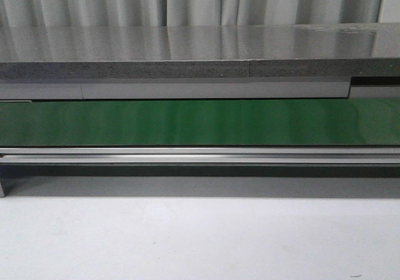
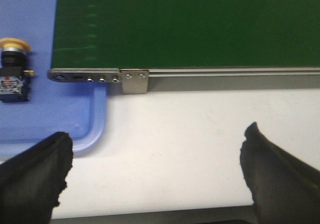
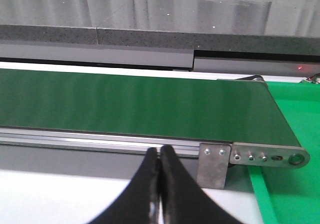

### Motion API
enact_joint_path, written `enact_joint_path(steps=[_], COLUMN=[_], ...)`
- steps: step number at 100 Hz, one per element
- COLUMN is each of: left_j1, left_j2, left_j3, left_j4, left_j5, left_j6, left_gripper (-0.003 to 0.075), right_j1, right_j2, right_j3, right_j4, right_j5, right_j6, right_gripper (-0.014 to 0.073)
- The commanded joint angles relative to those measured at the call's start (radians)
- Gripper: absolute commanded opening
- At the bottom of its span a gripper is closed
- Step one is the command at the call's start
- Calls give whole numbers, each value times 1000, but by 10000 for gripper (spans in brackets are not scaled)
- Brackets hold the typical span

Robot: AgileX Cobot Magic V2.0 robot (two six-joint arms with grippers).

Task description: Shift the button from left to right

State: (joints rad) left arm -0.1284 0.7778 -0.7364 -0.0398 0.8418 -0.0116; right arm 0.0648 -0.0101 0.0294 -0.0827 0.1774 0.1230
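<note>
Opening step, nothing grasped. Button lying on blue tray beside belt end. Left claw wide open, empty; right claw closed, empty. Next: reaching left claw over button.

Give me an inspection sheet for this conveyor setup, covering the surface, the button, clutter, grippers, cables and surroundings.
Surface: white table with a green conveyor belt running across it; nothing on the belt.
Job's things: the button lies on its side in a blue tray at the belt's left end, untouched.
Clutter: nothing seen.
Grippers: left gripper open, held over the table near the tray; right gripper shut and empty, near the belt's right end.
Cables: a black cable behind the belt's right end.
Surroundings: green tray at the belt's right end; grey counter and curtain behind.
</note>
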Motion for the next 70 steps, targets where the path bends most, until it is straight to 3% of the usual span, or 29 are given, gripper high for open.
enact_joint_path(steps=[1,42,70], left_j1=[28,351,423], left_j2=[47,378,614], left_j3=[-81,-219,-281], left_j4=[62,105,105], left_j5=[-33,-131,-228], left_j6=[-41,-30,-30], left_gripper=[644,645,644], right_j1=[2,2,2], right_j2=[-16,-16,-16], right_j3=[0,0,0], right_j4=[-2,-2,-2], right_j5=[-83,-83,-83], right_j6=[1,1,1], right_gripper=[-69,-69,-69])
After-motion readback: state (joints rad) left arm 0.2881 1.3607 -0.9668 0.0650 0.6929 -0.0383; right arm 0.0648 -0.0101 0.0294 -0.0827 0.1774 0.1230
